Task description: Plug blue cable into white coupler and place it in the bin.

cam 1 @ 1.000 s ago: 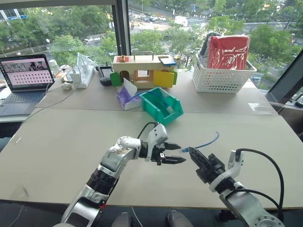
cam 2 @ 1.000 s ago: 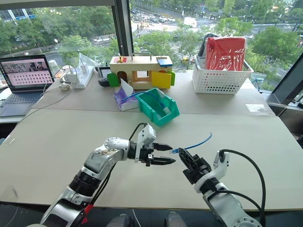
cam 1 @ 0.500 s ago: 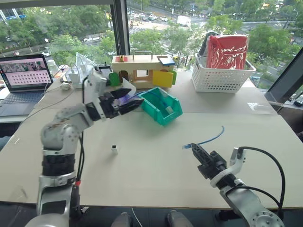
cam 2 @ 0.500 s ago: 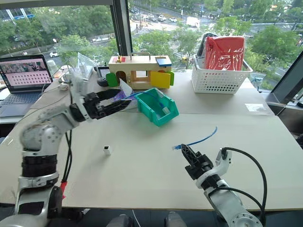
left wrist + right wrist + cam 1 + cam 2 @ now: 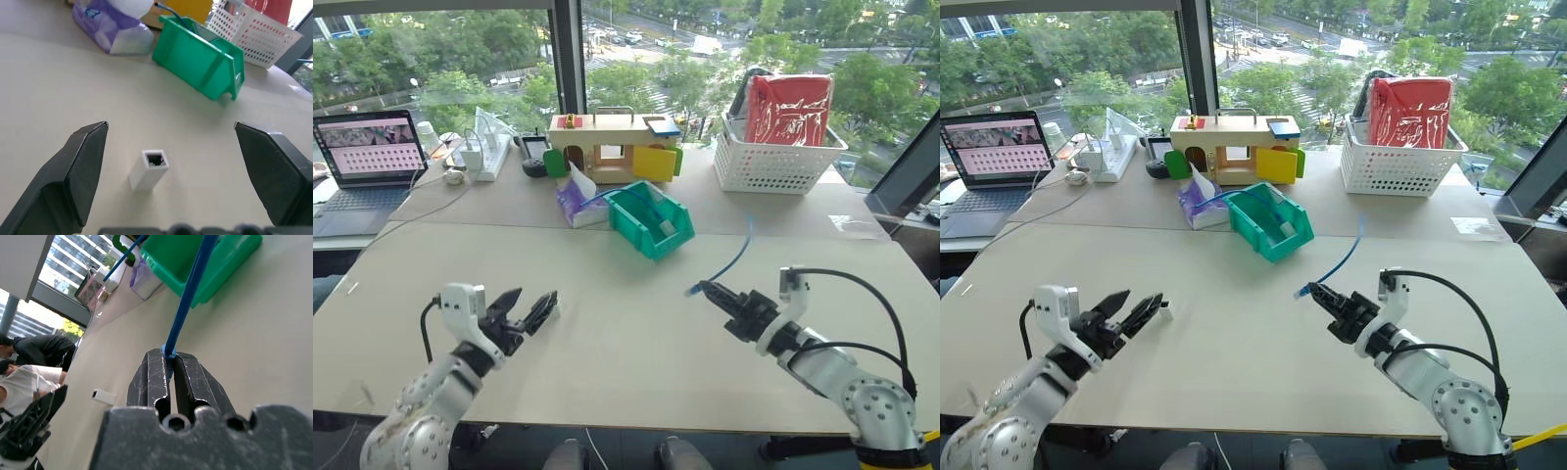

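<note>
Blue cable [image 5: 734, 257] is clamped between the closed fingers of the right gripper [image 5: 710, 290] close to its plug end, and the free length rises from the jaws and arcs toward the far edge of the table [image 5: 626, 362]. In the right wrist view the cord leaves the finger tips in a straight line, so the plug appears to sit at or just past the tips; its exact orientation cannot be read.

Left gripper [image 5: 168, 142] has its fingers [image 5: 83, 171] spread wide, one on each side of the white coupler [image 5: 148, 169], touching neither side of it. The coupler stands on the table near the front edge, toward the left side, with its dark socket opening facing upward and slightly away from the gripper.

The bin [image 5: 651, 219] rests near the middle of the table toward the far edge, beside a purple tissue pack [image 5: 576, 204] and well apart from both grippers. A white lattice basket [image 5: 773, 157] sits toward the far right corner.

The step in hand appears to be securing the coupler. For a sound grasp, the fingers should close squarely on its two side walls, below the socket rim, so the opening stays unobstructed. A grip too high or off-centre would likely tip the small block. Once held, the socket should be turned to face the plug before the grippers are brought together.
</note>
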Controlling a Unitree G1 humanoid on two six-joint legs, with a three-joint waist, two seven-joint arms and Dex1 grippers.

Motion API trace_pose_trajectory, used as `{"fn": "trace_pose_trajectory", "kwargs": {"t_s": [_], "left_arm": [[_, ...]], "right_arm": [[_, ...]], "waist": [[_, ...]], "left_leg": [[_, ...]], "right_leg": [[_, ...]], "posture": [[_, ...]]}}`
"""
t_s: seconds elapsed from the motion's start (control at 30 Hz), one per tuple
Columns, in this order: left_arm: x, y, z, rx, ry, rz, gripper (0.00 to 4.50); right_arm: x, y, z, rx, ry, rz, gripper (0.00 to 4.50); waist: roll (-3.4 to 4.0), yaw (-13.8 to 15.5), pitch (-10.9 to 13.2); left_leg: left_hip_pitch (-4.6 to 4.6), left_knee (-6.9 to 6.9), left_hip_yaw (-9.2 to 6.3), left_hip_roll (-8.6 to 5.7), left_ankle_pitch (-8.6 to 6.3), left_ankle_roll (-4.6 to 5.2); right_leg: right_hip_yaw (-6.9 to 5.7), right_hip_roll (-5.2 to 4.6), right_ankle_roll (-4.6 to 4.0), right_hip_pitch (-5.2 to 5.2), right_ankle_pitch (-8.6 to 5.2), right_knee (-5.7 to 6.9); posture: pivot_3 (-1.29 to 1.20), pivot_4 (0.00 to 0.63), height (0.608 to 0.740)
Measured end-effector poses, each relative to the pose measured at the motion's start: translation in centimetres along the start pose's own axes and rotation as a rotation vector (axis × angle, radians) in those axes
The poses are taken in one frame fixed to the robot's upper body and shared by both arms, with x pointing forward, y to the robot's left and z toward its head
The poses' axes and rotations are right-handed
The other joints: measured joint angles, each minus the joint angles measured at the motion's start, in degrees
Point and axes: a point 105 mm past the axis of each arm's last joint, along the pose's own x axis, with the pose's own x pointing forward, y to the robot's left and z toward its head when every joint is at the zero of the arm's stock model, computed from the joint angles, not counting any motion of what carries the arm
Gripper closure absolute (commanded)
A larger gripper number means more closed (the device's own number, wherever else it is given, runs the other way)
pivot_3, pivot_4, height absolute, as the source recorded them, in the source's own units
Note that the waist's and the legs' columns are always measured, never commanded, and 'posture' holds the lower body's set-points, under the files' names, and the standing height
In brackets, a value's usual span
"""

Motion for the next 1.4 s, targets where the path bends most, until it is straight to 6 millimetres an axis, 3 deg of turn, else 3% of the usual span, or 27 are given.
{"fn": "trace_pose_trajectory", "kwargs": {"t_s": [0.13, 0.33, 0.6, 0.7, 0.83, 1.1, 1.4], "left_arm": [[0.8, -0.4, -0.9, 0.073, -0.010, 0.059, 0.06], [3.1, -0.6, -2.3, 0.137, 0.009, 0.114, 0.06], [4.6, -0.6, -3.8, 0.186, 0.065, 0.142, 0.06], [5.1, -0.8, -3.9, 0.196, 0.067, 0.143, 0.06], [5.5, -0.7, -3.9, 0.199, 0.069, 0.149, 0.06], [5.9, -0.8, -4.2, 0.255, 0.090, 0.146, 0.06], [4.5, -0.6, -4.5, 0.287, 0.121, 0.174, 0.06]], "right_arm": [[0.1, -0.1, -0.3, 0.007, 0.013, 0.001, 4.50], [0.6, 1.0, 1.0, -0.118, 0.005, 0.016, 4.50], [-0.3, 4.1, 0.4, -0.465, 0.130, 0.180, 4.50], [-1.4, 5.1, -0.6, -0.635, 0.255, 0.283, 4.50], [-3.1, 4.6, -2.5, -0.925, 0.485, 0.378, 4.50], [-3.8, 5.1, -2.7, -0.978, 0.566, 0.580, 4.50], [-3.2, 4.6, -0.4, -1.035, 0.593, 0.630, 4.50]], "waist": [[0.01, 0.31, 0.00], [0.00, -0.31, -0.01], [0.03, -0.25, -0.01], [0.02, -0.11, -0.01], [-0.09, 0.13, -0.04], [-0.11, 0.14, -0.03], [-0.12, 0.08, -0.02]], "left_leg": [[-0.01, 0.01, 0.09, -0.02, 0.00, 0.00], [-0.04, 0.01, 0.13, -0.01, 0.00, 0.00], [-0.08, -0.02, 0.10, -0.03, 0.00, 0.01], [-0.07, 0.01, 0.12, -0.05, 0.00, 0.01], [-0.05, 0.01, 0.09, -0.03, 0.00, 0.00], [-0.04, 0.01, 0.10, -0.06, 0.00, 0.00], [-0.02, 0.00, 0.09, -0.04, -0.01, 0.00]], "right_leg": [[0.10, -0.04, -0.03, 0.02, -0.12, -0.05], [0.12, -0.01, 0.19, -0.04, 0.01, -0.05], [0.09, -0.03, 0.20, -0.06, 0.00, -0.06], [0.08, -0.05, 0.39, -0.03, -0.11, -0.08], [0.01, -0.04, 0.40, -0.05, -0.13, -0.10], [0.03, -0.04, 0.40, -0.04, -0.12, -0.09], [0.01, -0.03, 0.38, -0.05, -0.12, -0.06]], "posture": [[0.00, 0.150, 0.739], [0.00, 0.150, 0.739], [0.00, 0.150, 0.739], [0.00, 0.150, 0.739], [0.00, 0.150, 0.739], [0.00, 0.150, 0.739], [0.00, 0.150, 0.739]]}}
